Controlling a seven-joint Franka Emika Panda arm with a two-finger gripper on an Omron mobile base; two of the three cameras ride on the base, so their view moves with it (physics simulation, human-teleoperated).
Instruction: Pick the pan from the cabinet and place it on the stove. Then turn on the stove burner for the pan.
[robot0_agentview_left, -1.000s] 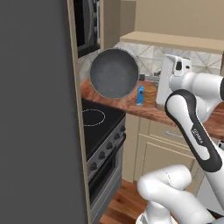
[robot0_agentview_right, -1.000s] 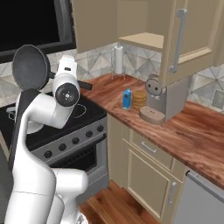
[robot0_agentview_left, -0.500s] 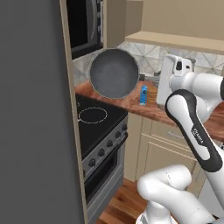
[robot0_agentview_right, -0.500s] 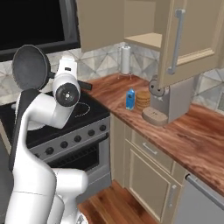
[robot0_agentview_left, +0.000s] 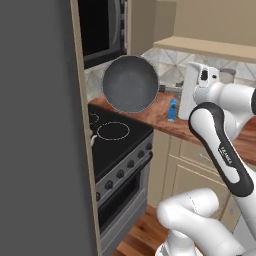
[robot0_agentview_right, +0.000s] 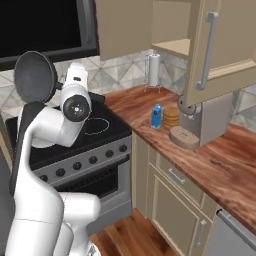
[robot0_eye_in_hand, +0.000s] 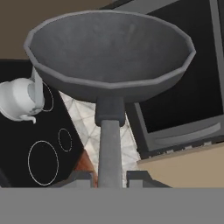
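Note:
The pan (robot0_agentview_left: 131, 83) hangs in the air above the stove (robot0_agentview_left: 121, 146), tipped on edge with its dark grey inside toward the left base camera. My gripper (robot0_eye_in_hand: 109, 177) is shut on its long handle (robot0_eye_in_hand: 109, 148), with a fingertip (robot0_eye_in_hand: 83, 178) on each side. In the right base view the pan (robot0_agentview_right: 34, 76) shows its inside, left of my hand (robot0_agentview_right: 75, 82), over the stove (robot0_agentview_right: 102, 134). The cabinet (robot0_agentview_right: 220, 50) stands open at upper right, its tan shelf (robot0_agentview_right: 175, 47) bare. White burner rings (robot0_agentview_left: 112, 131) mark the black glass.
A white kettle (robot0_eye_in_hand: 19, 100) sits on the cooktop's far side. A dark microwave (robot0_agentview_right: 45, 25) hangs above the stove. On the wooden counter (robot0_agentview_right: 220, 165) stand a blue bottle (robot0_agentview_right: 156, 116), a coffee machine (robot0_agentview_right: 200, 120) and a paper towel roll (robot0_agentview_right: 154, 70). A tall grey panel (robot0_agentview_left: 40, 125) fills the left.
The whole picture has shifted in both base views, so the base has driven; the stove now sits more centrally. The pan stays in my gripper, held the same way.

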